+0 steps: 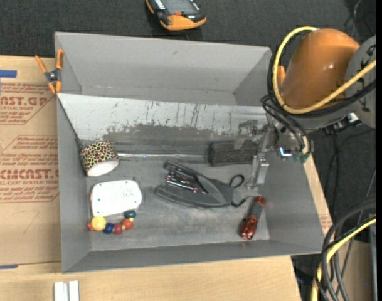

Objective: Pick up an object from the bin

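The arm comes in over the right side of the grey metal bin (178, 243), its round orange cover (319, 68) looped with yellow and black cables and hanging above the bin's right rim. Below it the hand (258, 175) reaches down towards the bin floor near the right wall. From where I stand I cannot tell whether it is open or closed, and I see nothing gripped in it.

Closest to the hand is a dark grey rectangular block (228, 153), lying flat along the foot of the back wall with its right end just beside the hand. Just to the hand's left and a little nearer the front lies a black tool with loop handles (194, 187), something like scissors or pliers, with one loop almost under the hand. Towards the front a slim red and black pen-shaped thing (250, 219) lies slanted, near the hand but apart from it.

Well away on the left side sit a roll of leopard-print tape (98, 157), a white oval case (115, 196) and, touching the case's front edge, a short string of coloured beads (112, 224). Outside the bin, beyond its back wall, an orange and black gadget (175, 11) lies on the dark floor.
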Robot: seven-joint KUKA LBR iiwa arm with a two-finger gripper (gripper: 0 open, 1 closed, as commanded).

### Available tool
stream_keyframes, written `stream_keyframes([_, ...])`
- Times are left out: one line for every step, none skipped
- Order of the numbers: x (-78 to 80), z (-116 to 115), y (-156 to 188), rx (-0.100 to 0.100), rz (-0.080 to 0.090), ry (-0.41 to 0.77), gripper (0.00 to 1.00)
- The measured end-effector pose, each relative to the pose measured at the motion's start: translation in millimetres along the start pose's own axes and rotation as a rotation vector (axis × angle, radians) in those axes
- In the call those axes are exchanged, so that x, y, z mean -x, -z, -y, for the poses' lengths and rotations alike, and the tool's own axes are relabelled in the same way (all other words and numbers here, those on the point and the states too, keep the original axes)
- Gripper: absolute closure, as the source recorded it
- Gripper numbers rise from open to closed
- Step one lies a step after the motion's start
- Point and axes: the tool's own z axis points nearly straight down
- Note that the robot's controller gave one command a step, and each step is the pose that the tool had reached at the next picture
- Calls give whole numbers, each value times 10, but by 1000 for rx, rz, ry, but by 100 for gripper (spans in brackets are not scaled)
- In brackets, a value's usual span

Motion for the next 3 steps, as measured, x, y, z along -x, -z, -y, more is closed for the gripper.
stream_keyframes([15, -2, 45, -1, 8, 1, 0])
stream_keyframes([34, -605, -1122, 1, 12, -78, 0])
stream_keyframes([24, -661, -844, 1, 16, -313, 0])
